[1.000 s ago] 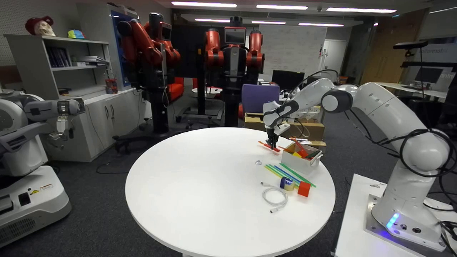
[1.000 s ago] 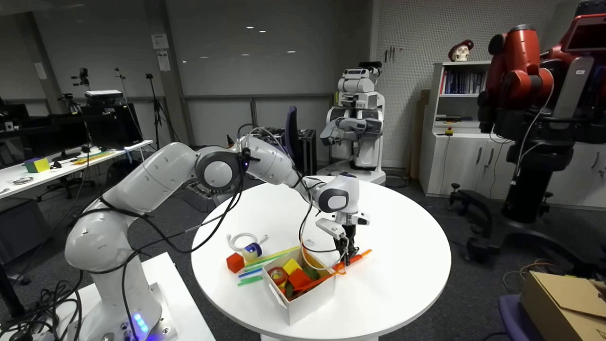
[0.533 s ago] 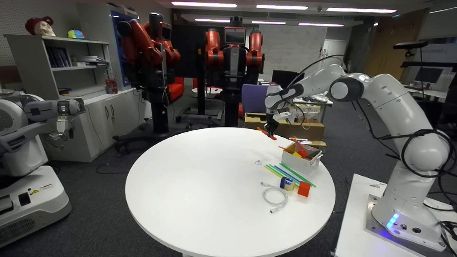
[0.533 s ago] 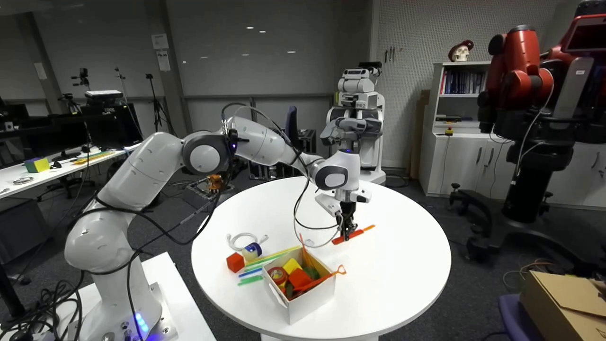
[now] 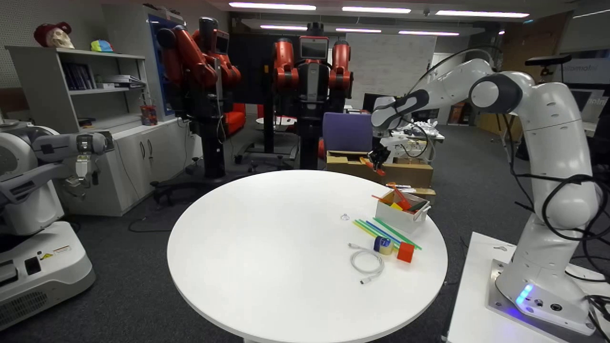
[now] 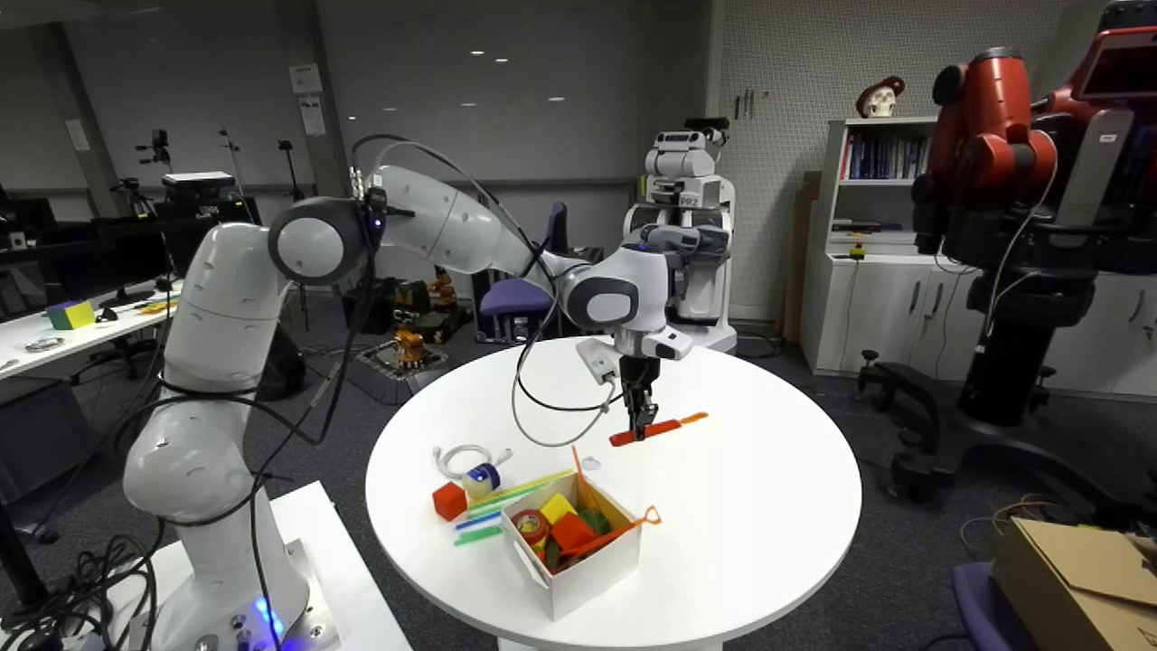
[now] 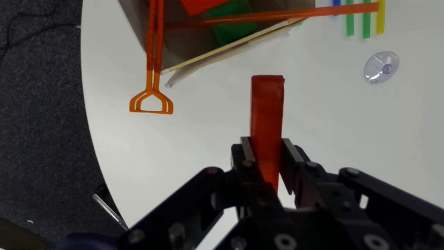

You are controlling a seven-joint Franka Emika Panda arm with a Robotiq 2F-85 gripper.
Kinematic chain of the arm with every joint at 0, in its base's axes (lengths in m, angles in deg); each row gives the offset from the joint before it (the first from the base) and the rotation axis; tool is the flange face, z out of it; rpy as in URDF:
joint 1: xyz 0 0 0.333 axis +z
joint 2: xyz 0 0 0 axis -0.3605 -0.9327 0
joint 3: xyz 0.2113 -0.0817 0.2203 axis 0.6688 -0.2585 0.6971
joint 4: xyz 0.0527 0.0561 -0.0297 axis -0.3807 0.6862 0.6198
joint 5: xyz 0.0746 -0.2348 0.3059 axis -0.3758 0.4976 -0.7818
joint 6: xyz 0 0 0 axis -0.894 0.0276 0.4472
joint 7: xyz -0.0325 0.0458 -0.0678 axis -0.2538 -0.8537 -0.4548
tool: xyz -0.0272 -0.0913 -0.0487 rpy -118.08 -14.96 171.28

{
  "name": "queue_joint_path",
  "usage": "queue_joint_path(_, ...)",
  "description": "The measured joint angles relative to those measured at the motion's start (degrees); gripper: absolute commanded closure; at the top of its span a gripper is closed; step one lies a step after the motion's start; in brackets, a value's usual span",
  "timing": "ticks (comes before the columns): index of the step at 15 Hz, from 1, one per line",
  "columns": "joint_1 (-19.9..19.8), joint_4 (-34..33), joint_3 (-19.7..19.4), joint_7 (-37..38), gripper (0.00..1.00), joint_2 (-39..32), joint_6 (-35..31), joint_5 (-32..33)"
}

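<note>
My gripper (image 7: 266, 150) is shut on a long red bar (image 7: 267, 104), one dark pad pressed to each side. The bar points away from the palm in the wrist view; its lower part is hidden behind the fingers. An orange tip (image 6: 694, 418) shows at its far end in an exterior view. In the air above the round white table (image 5: 267, 238), bar and gripper (image 5: 379, 159) stand against the cardboard boxes behind. A white box (image 6: 597, 579) rests on the table near them, filled with red, yellow and green things. Orange-handled sticks (image 7: 151, 100) poke out over its rim.
Beside the box lie green, blue and yellow sticks (image 5: 398, 233), a blue-and-cream roll (image 5: 383, 245), a red cube (image 5: 405, 252) and a coiled white cable (image 5: 374, 272). A clear suction cup (image 7: 381, 67) sits on the table. Cardboard boxes (image 5: 414, 176) stand beyond the table edge.
The gripper has risen from beside the white box, carrying the red bar up off the table. It has gone almost straight up as the arm folded. The box stays put.
</note>
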Motion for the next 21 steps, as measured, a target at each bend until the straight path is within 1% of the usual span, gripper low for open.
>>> queue_joint_path(3, -0.16, 8.61, -0.97, -1.28, 0.94, 5.44, -8.07, -0.11)
queue_joint_path(6, -0.60, 17.72, -1.13, -3.54, 0.94, 10.01, -19.90, -1.14)
queue_joint_path(8, -0.80, 23.76, -1.13, -5.03, 0.94, 12.80, -26.55, -1.87)
queue_joint_path(9, -0.83, 26.62, -1.13, -5.54, 0.77, 14.10, -29.25, -2.03)
queue_joint_path(10, -0.83, 28.94, -1.13, -5.73, 0.77, 15.22, -31.04, -2.09)
queue_joint_path(12, -0.81, 31.72, -1.12, -5.82, 0.77, 16.77, -32.50, -2.11)
queue_joint_path(14, -0.80, 32.29, -1.12, -5.82, 0.77, 17.43, -32.52, -2.12)
queue_joint_path(15, -0.80, 32.33, -1.12, -5.82, 0.94, 17.57, -32.52, -2.13)
queue_joint_path(21, -0.06, 32.45, -1.09, -5.76, 0.94, 16.29, -32.43, -1.96)
